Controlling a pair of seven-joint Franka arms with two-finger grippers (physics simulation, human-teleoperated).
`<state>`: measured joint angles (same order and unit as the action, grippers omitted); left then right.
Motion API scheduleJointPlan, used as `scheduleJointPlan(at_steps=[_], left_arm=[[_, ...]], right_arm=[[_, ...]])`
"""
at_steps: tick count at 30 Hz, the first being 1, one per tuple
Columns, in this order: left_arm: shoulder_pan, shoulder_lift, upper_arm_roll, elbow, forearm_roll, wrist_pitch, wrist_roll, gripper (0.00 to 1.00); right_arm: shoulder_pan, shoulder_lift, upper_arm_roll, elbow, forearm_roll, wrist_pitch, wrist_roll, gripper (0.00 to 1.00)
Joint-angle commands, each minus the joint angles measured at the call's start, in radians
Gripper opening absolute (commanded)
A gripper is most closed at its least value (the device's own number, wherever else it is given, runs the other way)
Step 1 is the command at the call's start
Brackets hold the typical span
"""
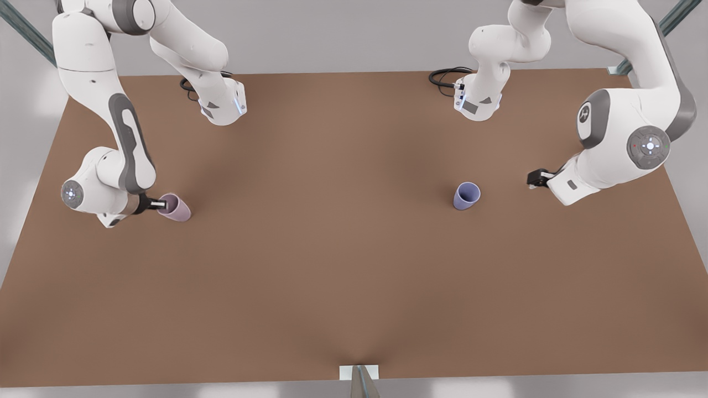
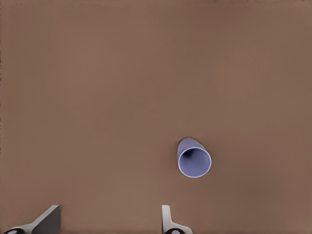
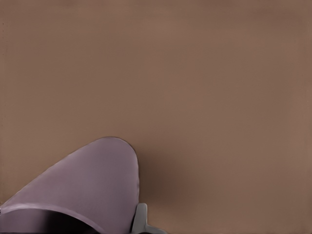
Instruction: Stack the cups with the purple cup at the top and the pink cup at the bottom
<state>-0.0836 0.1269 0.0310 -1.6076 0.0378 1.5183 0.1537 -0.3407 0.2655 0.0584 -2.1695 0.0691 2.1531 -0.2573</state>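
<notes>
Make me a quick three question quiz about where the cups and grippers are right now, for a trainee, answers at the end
1. True or false: the purple cup is already stacked in the pink cup.
2. Which gripper is at the pink cup? A) left gripper B) right gripper
3. Fill in: the left gripper is open and hangs beside the ___ cup without touching it.

Key
1. False. Both stand upright and far apart on the table.
2. B. The right gripper, at the front view's left, sits at the pink cup's rim; its wrist view shows that cup close up with one finger beside it.
3. Purple.
</notes>
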Motion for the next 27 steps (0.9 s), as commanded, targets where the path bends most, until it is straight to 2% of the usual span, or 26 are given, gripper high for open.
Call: scheduleJointPlan(at_steps=[1, 6, 7, 10, 13, 18, 20, 22, 23, 27], left_arm=[[0.004, 0.002, 0.004, 0.0, 0.002, 0.005, -0.002, 1.0], [0.004, -0.001, 0.004, 0.002, 0.002, 0.025, 0.009, 1.0], [0.005, -0.006, 0.004, 0.002, 0.002, 0.025, 0.009, 1.0], [0.005, -0.036, 0.004, 0.021, 0.002, 0.01, 0.01, 1.0], [0.01, -0.038, 0.007, 0.021, 0.002, 0.013, 0.0, 1.0], [0.01, -0.027, 0.01, 0.021, 0.007, 0.025, 0.006, 1.0], [0.01, -0.026, 0.009, 0.02, 0.005, 0.014, -0.002, 1.0], [0.01, -0.003, 0.007, 0.023, 0.004, 0.023, -0.003, 1.0], [0.01, 0.019, 0.007, 0.023, 0.005, 0.026, -0.002, 1.0], [0.01, 0.037, 0.009, 0.023, 0.005, 0.03, 0.0, 1.0]], right_arm=[[0.003, 0.001, 0.004, 0.052, -0.005, -0.053, 0.007, 0.21], [0.163, 0.011, 0.027, 0.263, 0.011, -0.111, 0.251, 0.21], [0.235, 0.024, 0.061, 0.312, 0.004, -0.183, 0.11, 0.21], [0.416, 0.058, 0.064, 0.415, 0.006, -0.217, 0.274, 0.21], [0.595, 0.092, 0.064, 0.525, 0.011, -0.219, 0.624, 0.21], [0.835, 0.343, 0.064, 0.956, 0.015, -0.368, 1.086, 0.21], [0.921, 0.485, 0.066, 1.189, 0.015, -0.42, 1.225, 0.21], [0.997, 0.572, 0.067, 1.277, 0.017, -0.404, 1.286, 0.21], [1.034, 0.659, 0.066, 1.392, 0.018, -0.397, 1.357, 0.21], [1.022, 0.811, 0.1, 1.439, 0.02, -0.185, 1.386, 0.21]])
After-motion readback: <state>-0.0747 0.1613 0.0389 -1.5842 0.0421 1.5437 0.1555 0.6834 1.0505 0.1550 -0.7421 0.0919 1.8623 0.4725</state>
